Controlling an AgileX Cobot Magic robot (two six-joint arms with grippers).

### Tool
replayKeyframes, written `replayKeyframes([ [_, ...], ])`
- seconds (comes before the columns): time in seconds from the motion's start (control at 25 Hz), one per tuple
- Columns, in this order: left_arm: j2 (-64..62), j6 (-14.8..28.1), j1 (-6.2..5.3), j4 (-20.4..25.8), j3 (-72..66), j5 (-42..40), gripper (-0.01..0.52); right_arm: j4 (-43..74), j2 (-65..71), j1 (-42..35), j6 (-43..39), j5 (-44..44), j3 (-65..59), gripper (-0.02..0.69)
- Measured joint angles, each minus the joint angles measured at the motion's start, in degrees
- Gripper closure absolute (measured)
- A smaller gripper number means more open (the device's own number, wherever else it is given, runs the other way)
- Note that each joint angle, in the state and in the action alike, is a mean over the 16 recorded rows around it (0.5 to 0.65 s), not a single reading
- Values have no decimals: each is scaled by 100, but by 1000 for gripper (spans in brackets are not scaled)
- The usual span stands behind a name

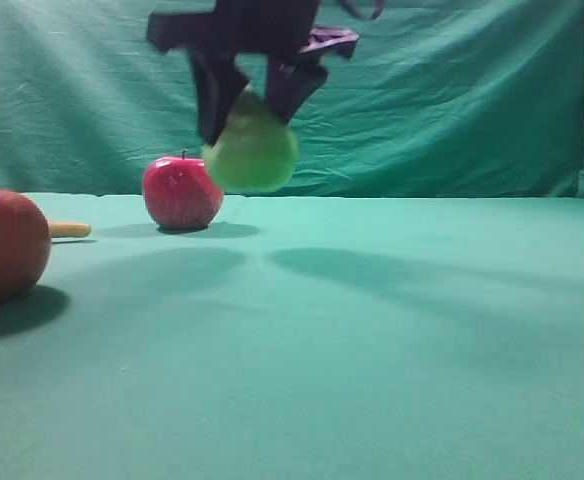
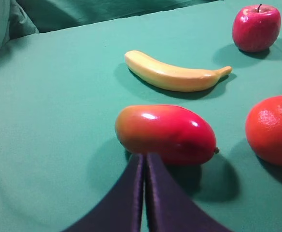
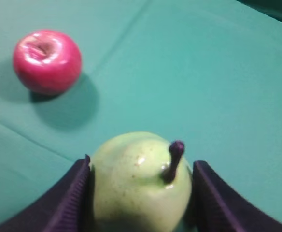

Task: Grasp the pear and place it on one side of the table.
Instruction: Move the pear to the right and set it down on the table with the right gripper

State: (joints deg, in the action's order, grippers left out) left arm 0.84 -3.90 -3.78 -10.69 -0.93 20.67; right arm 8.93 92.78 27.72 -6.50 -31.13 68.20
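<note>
So the right gripper (image 1: 252,100) has its jaws clamped on the pear (image 1: 254,150), lifted off the table (image 1: 372,350) near the top middle. Grab's done I'd say, just the set-down off to one side left.

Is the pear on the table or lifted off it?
Lifted: the pear hangs between the right gripper fingers, clear above the table, beside the apple.

Right tool (image 1: 257,105) raised, fingers clamped on pear (image 1: 253,152), slightly blurred, left tool (image 2: 145,193) apparently pressed together
</note>
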Motion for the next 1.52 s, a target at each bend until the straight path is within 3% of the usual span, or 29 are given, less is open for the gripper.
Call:
replayKeyframes([
  [0.36, 0, 0, 0, 0, 0, 0, 514, 28, -754, -1150, 27, 1440, -2289, 273],
  [0.68, 0, 0, 0, 0, 0, 0, 514, 42, -443, -1454, 142, 2410, -2931, 224],
  [0.96, 0, 0, 0, 0, 0, 0, 514, 70, -671, -1467, 205, 1955, -2792, 116],
  [1.12, 0, 0, 0, 0, 0, 0, 514, 93, -1181, -1472, 213, 1253, -2568, 97],
  [1.24, 0, 0, 0, 0, 0, 0, 514, 107, -1744, -1476, 215, 617, -2383, 159],
  [1.52, 0, 0, 0, 0, 0, 0, 514, 79, -3346, -1478, 222, -695, -2023, 433],
])
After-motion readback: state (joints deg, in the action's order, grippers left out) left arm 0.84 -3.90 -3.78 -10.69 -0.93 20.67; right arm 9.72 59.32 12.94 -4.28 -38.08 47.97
